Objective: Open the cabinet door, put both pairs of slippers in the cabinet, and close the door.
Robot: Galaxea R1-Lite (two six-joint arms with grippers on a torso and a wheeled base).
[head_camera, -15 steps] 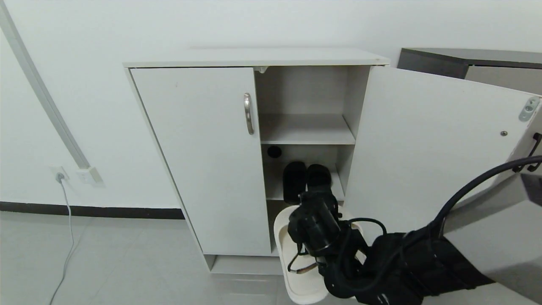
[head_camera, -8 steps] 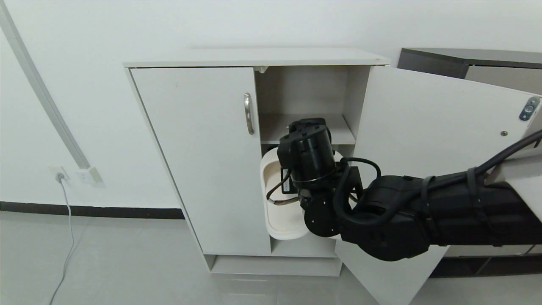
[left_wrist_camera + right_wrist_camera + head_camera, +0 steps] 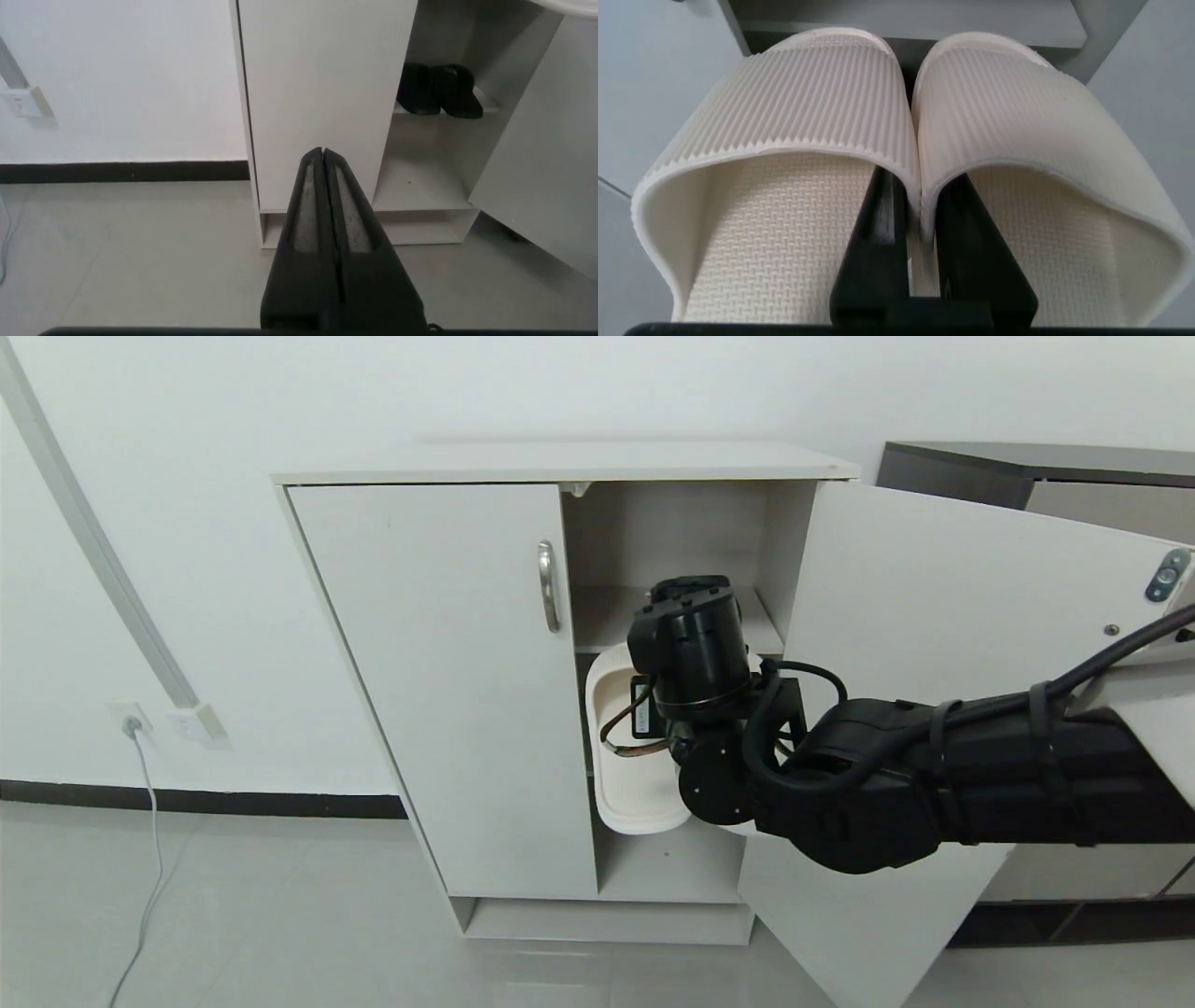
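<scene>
In the last second my right hand [image 3: 910, 257] — clamped on the inner edges of the ribbed cream rubber slippers [image 3: 813, 121] — rose from near the foot of the white cabinet [image 3: 439, 691] to just in front of its open right half, where the black slippers [image 3: 439, 89] already sit on a shelf; I judge moving them inside, release and door-closing remain. My left hand [image 3: 322, 163] hangs pinched shut, empty. Around it — wall socket [image 3: 131, 721], grey tiled floor [image 3: 233, 915], open door [image 3: 934, 644].

I can read no text, number or sign from here. A small tag [image 3: 644, 707] on the right arm's wrist, beside the cream slippers [image 3: 625, 775], is too small to make out.
</scene>
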